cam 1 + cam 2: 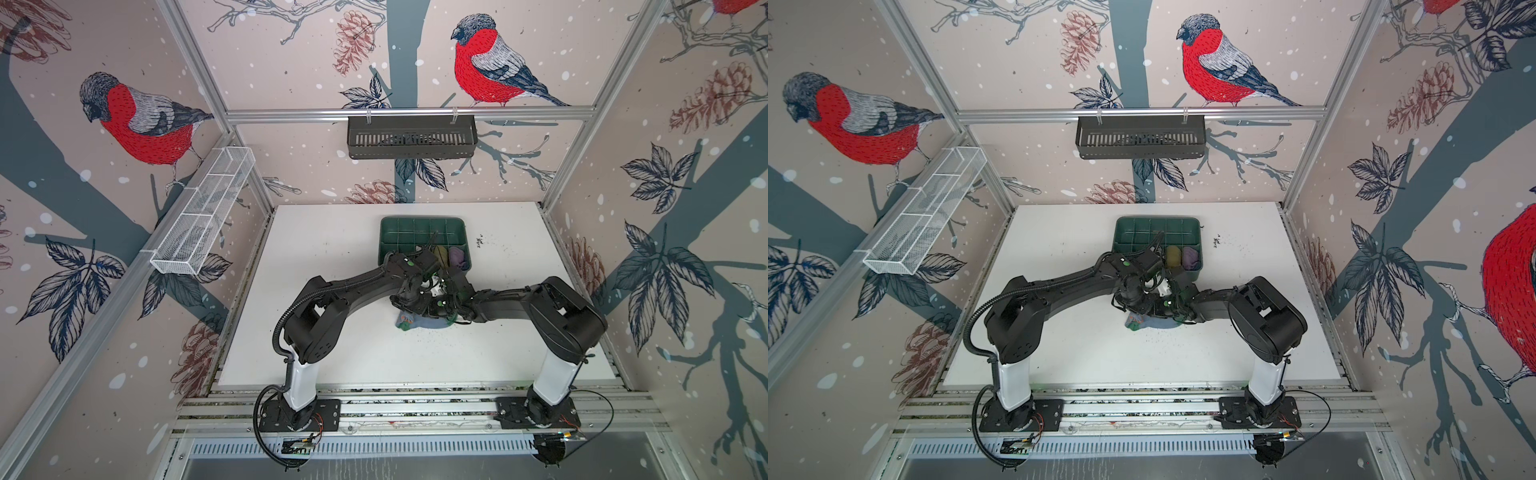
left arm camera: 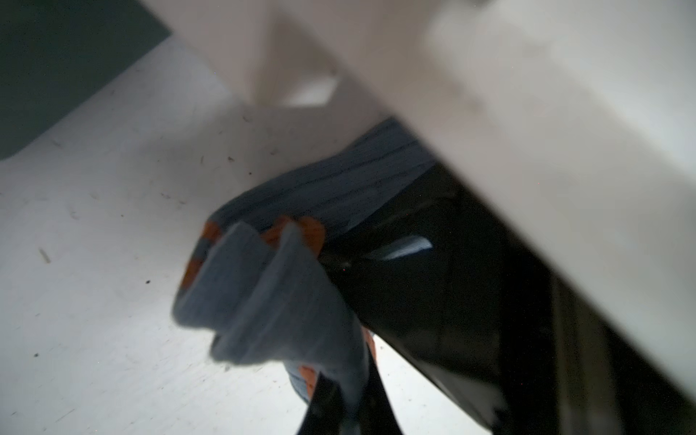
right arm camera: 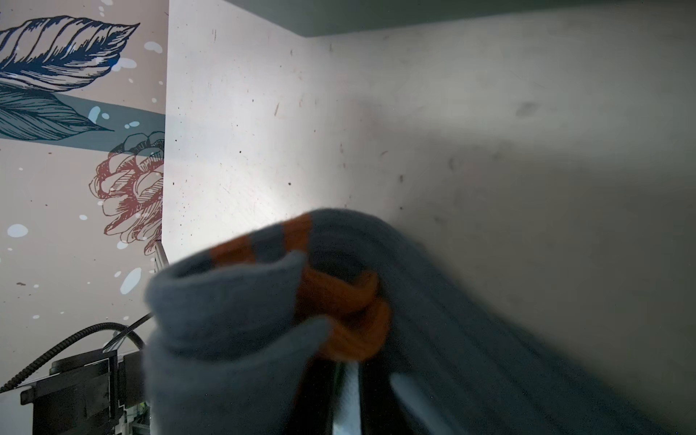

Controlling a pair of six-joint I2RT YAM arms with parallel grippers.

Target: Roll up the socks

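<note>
**Both grippers at the light blue sock, mid-table**

Light blue sock (image 1: pixel 419 323) is lying bunched on the white table (image 1: pixel 332 332), just in front of the green tray (image 1: pixel 422 219). In both top views the two wrists are covering most of it. Left gripper (image 2: pixel 348 376) is pinching a fold of the cloth, jaws closed down on it, orange stripes showing just beside. Right gripper (image 3: pixel 346 399) is sitting under the orange cuff. Cloth is draping over its tips, so can't tell if it's gripping or slack. Olive-yellow roll (image 1: pixel 1174 256) and purple roll (image 1: pixel 1192 255) are sitting side by side in the tray's front right corner
</note>
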